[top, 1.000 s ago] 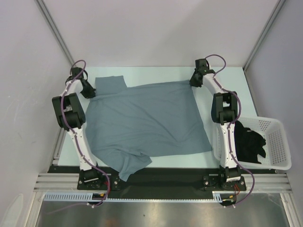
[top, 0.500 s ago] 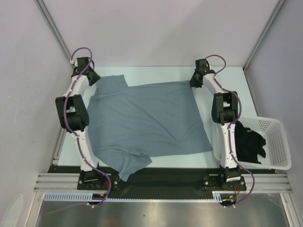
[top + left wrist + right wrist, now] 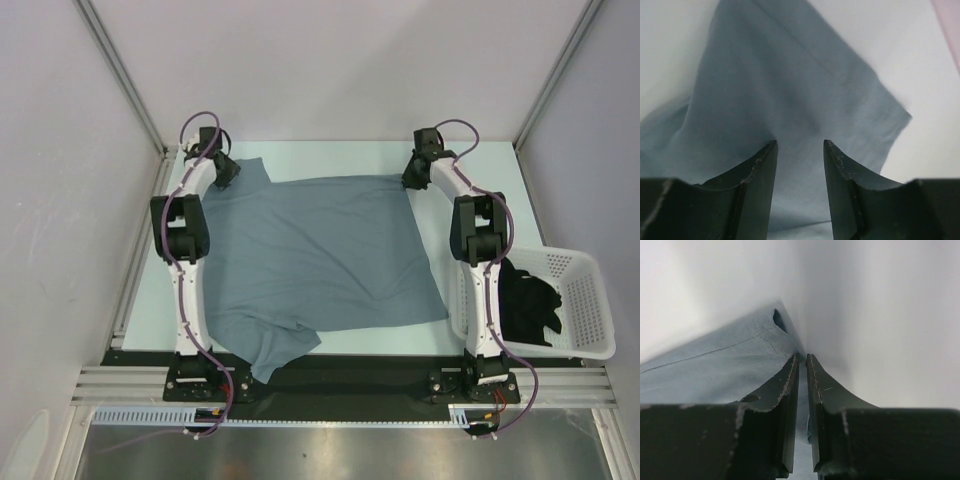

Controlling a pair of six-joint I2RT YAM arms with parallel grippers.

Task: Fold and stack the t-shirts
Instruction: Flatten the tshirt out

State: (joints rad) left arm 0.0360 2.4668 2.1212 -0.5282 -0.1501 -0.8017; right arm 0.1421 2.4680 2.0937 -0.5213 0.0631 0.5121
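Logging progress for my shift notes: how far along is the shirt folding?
Done: nothing folded; the grey-blue shirt lies spread out. In hand: the right tool pinches its far corner, the left tool hangs open over a sleeve. Left: every fold, plus the black shirt in the basket.

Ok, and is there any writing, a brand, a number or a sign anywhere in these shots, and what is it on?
No text can be read in any view.
The grey-blue t-shirt is plain, with no print or tag showing.
The black t-shirt and the white basket show no label.
The left end effector and the right end effector bear only scuffs, no markings.
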